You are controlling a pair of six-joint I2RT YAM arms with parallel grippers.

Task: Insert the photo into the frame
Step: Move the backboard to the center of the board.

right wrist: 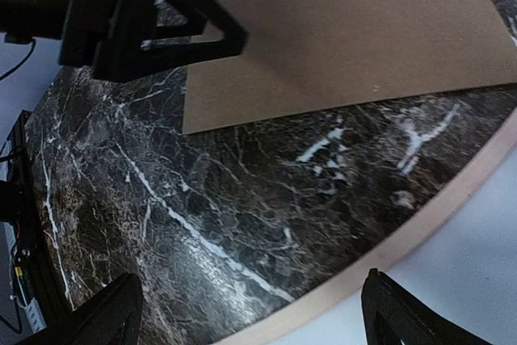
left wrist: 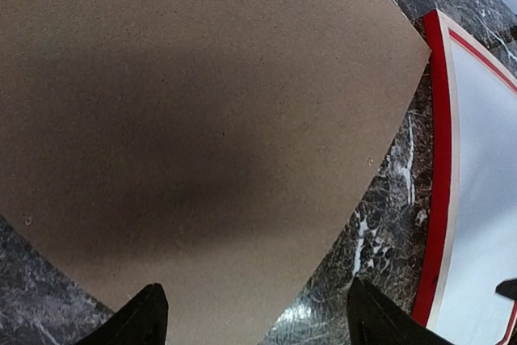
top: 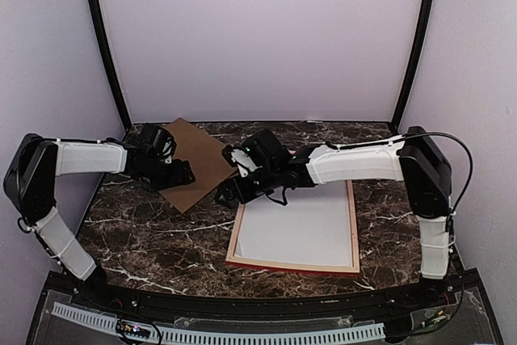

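The frame lies flat, back up, at approx. 4 o'clock on the marble table, pale wood on top w/ a red strip showing along its near edge. That near edge runs 9-to-3, square to the table front. Which side is the longer cannot be told from this angle. Inside it lies the photo, plain white side up, no print visible. The frame's far-left corner is hidden under the R arm.

A brown backing board sits at approx. 11 o'clock, turned diamond-wise, one corner pointing toward 6 o'clock. A strip of bare marble separates board and frame, save where the board's right corner touches the frame's left edge. Bare marble spreads from 7 to 9 o'clock. The frame's near edge runs close to the table's edge.

L gripper hovers over the board's near-left part, fingers apart, nothing btwn them. R gripper hangs over the marble strip just beside the frame's left edge, fingers spread wide, empty.

Pale lilac walls and two black poles close in the booth.
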